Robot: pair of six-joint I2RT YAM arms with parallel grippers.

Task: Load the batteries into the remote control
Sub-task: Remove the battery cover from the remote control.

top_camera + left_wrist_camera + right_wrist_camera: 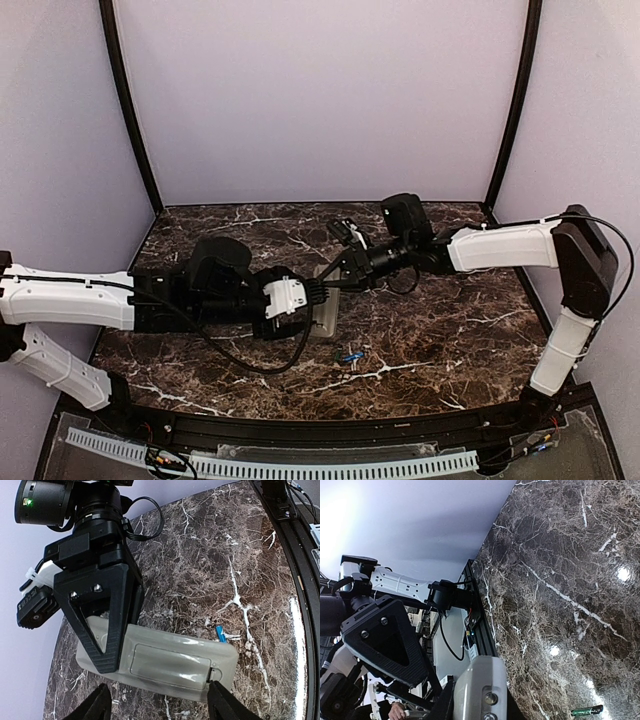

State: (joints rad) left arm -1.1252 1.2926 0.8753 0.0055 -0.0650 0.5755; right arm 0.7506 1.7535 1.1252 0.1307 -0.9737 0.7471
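Observation:
The remote control (180, 662) shows its grey back, with the cover seated over the battery recess. My right gripper (335, 283) is shut on the remote's far end; one black finger (102, 630) lies across its back. In the right wrist view the remote's end (480, 685) sits between my right gripper's (479, 711) fingers. My left gripper (160, 702) is open, its fingertips (97, 702) apart along the remote's near edge, one tip by the cover's latch. One blue battery (350, 356) lies on the table beyond the remote (220, 633). A green battery shows in the right wrist view.
The dark marble table (430, 340) ends in a black rail (330, 430) at the near edge. Pale walls close in the back and sides. Both arms meet over the table's middle, and a black cable (250, 360) loops under the left wrist.

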